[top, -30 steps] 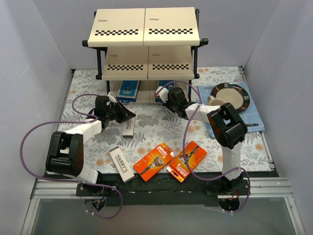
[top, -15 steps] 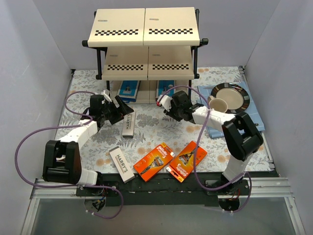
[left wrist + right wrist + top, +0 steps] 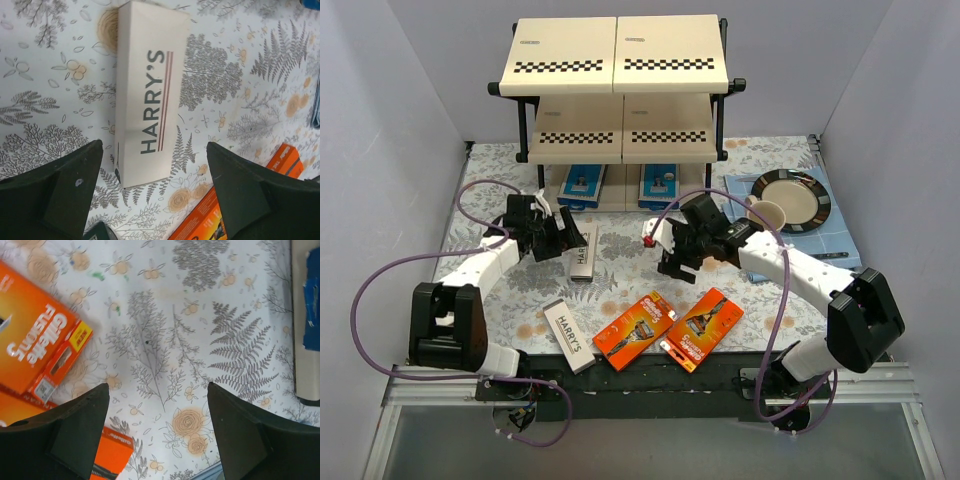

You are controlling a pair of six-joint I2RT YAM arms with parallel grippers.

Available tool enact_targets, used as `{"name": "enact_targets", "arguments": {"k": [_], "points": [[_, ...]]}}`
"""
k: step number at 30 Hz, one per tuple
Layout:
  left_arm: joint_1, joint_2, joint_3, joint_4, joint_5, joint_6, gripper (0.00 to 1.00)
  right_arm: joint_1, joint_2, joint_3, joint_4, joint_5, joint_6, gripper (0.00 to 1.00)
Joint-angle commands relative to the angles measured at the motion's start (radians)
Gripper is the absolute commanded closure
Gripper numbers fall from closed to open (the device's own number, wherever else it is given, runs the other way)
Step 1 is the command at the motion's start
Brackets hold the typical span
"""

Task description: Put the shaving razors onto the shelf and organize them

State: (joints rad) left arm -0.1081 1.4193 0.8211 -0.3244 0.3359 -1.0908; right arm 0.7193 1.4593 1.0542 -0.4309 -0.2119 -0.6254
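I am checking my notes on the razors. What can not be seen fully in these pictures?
Top view: left blue box and right blue box, mostly under the shelf boards.
Left wrist: orange pack, cut by the left hand and the frame edge.
Right wrist: blue pack, cut by the right edge.

The shelf (image 3: 620, 110) bounds the far side, with two blue boxes (image 3: 583, 185) occupying its lowest level. Bare floral cloth (image 3: 620, 225) lies just in front of them. A mug (image 3: 767, 213) and plate (image 3: 798, 192) block the right side.
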Motion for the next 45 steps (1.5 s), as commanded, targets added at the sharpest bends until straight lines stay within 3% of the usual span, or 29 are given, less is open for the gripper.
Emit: {"name": "enact_targets", "arguments": {"k": [1, 8, 12, 19, 20, 24, 25, 29, 34, 38, 45], "points": [[0.007, -0.023, 0.121, -0.106, 0.101, 0.168, 0.15, -0.029, -0.042, -0.009, -0.218, -0.154, -0.308, 0.14], [-0.03, 0.0, 0.185, -0.174, 0.35, 0.318, 0.17, -0.11, -0.056, -0.056, -0.43, -0.215, -0.474, 0.19], [-0.19, -0.019, 0.193, -0.18, 0.388, 0.374, 0.19, -0.11, -0.08, -0.049, -0.468, -0.175, -0.479, 0.23], [-0.453, 0.009, 0.202, -0.151, 0.353, 0.468, 0.24, -0.109, -0.247, -0.097, -0.506, -0.061, -0.415, 0.21], [-0.472, 0.026, 0.201, -0.142, 0.359, 0.465, 0.28, -0.109, -0.26, -0.092, -0.52, -0.04, -0.386, 0.21], [-0.563, 0.017, 0.145, -0.053, 0.436, 0.366, 0.78, -0.11, -0.321, -0.1, -0.583, 0.063, -0.301, 0.23], [-0.58, 0.01, 0.13, -0.026, 0.437, 0.355, 1.0, -0.11, -0.358, -0.115, -0.572, 0.074, -0.289, 0.24], [-0.654, 0.003, 0.078, -0.051, 0.445, 0.347, 1.0, -0.113, -0.409, -0.183, -0.444, 0.135, -0.174, 0.25], [-0.726, 0.088, 0.064, -0.126, 0.474, 0.355, 1.0, -0.222, -0.474, -0.236, -0.303, 0.169, -0.01, 0.23], [-0.719, 0.249, 0.211, -0.281, 0.449, 0.585, 1.0, -0.267, -0.514, -0.25, -0.295, 0.145, 0.053, 0.24], [-0.726, 0.565, 0.427, -0.513, 0.413, 0.619, 1.0, -0.27, -0.508, -0.247, -0.221, 0.099, 0.058, 0.24]]}}
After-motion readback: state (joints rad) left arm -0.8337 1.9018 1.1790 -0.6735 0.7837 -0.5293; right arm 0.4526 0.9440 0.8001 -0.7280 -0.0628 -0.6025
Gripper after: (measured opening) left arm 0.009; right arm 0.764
